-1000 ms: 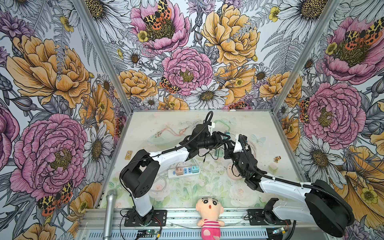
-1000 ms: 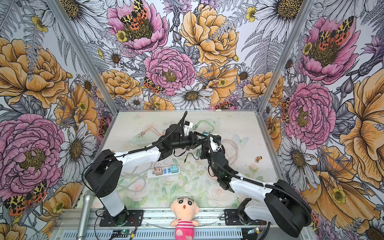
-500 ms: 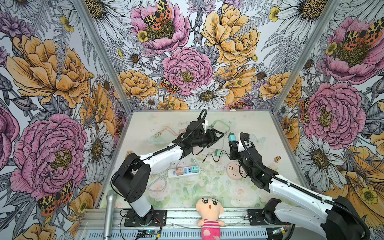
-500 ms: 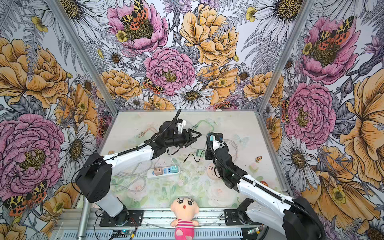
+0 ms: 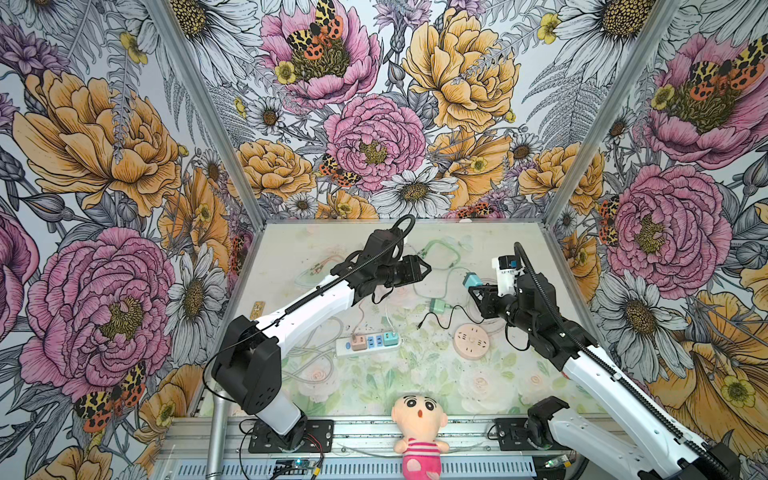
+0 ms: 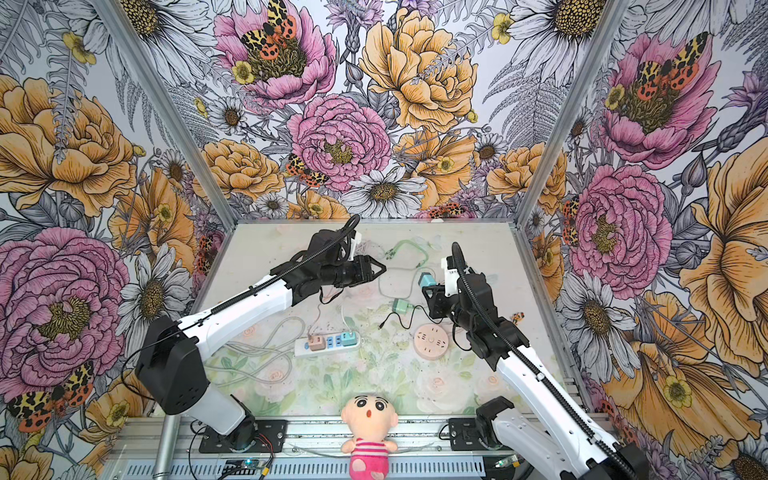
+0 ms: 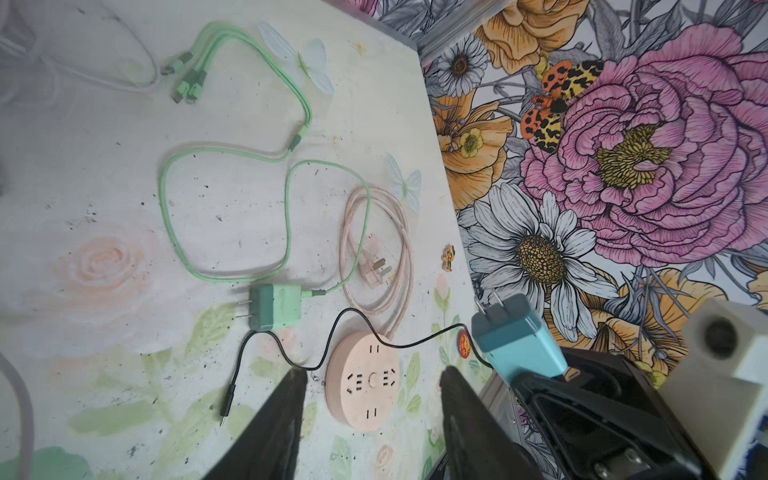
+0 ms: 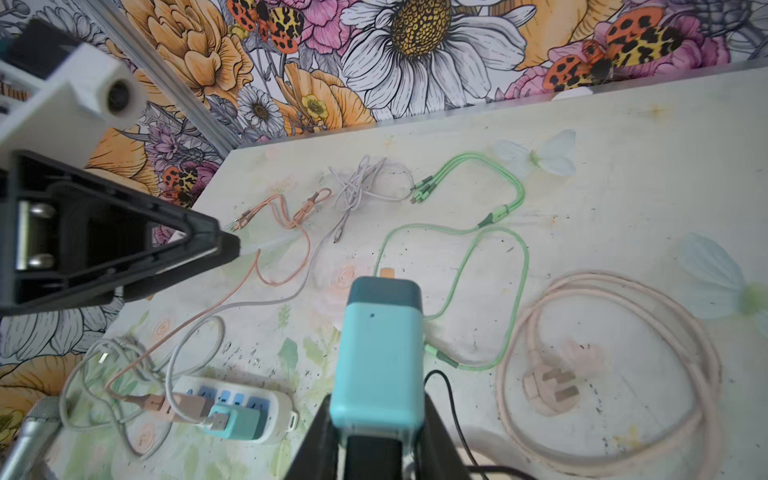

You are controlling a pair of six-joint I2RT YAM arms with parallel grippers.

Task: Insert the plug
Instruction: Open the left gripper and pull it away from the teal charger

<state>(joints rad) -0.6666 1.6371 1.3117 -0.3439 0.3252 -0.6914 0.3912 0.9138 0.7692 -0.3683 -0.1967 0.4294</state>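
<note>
Bright, even, diffuse light, soft shadows; wrist views blurry at edges, left tool (image 7: 370, 409) unfocused.

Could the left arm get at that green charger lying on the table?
Probably yes. The left gripper hangs open and empty near the green charger, which lies uncovered on the table, with nothing between them.

Two robot arms work here, a left arm (image 5: 316, 299) and a right arm (image 5: 582, 357). On the counter (image 5: 291, 249) are two socket blocks: one white strip (image 5: 370, 344) and one round pink socket (image 5: 470, 341).

There are four chargers: a teal charger (image 5: 472, 280), a second teal charger (image 5: 390, 338), a green charger (image 5: 437, 306) and a pink charger (image 5: 358, 341).

I count four thin cables: a green cable (image 7: 224, 166), a peach cable (image 8: 282, 232), a white cable (image 8: 361, 187) and a black cable (image 7: 291, 353).

One doll (image 5: 419, 419) sits at the near edge.
</note>
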